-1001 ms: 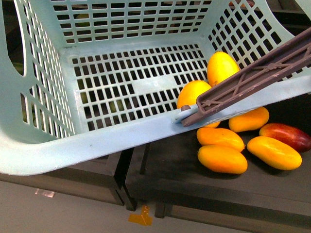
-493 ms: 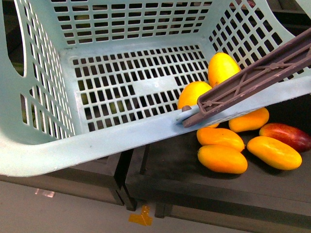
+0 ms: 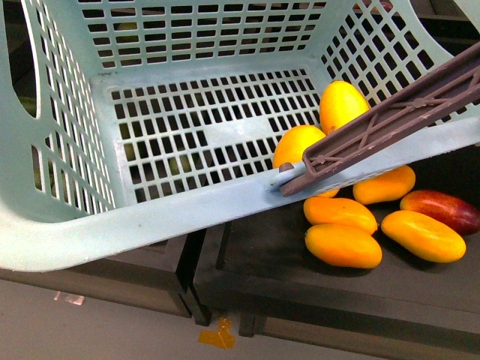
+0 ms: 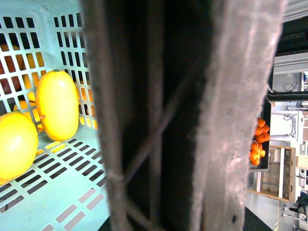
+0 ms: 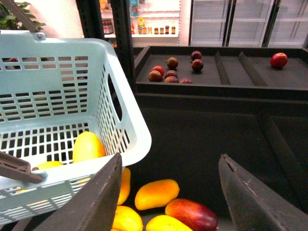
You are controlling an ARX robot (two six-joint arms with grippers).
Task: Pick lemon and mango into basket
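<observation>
Lying outside basket (image 3: 150, 225): loose mangoes (image 3: 343, 245), red mango (image 3: 442, 210); handle (image 3: 390, 120) blocks left wrist; right gripper (image 5: 168, 192) released.

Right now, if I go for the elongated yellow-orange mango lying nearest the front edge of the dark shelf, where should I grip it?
Grip the yellow-orange mango across its narrow middle, coming down from above. It lies flat with its long axis roughly left-right in the front view, so the short width is the graspable one. Its near side looks free; a second mango sits close behind.

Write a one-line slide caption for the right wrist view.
Open right end effector hovers above shelf mangoes, beside the basket already holding a mango and lemon.
</observation>
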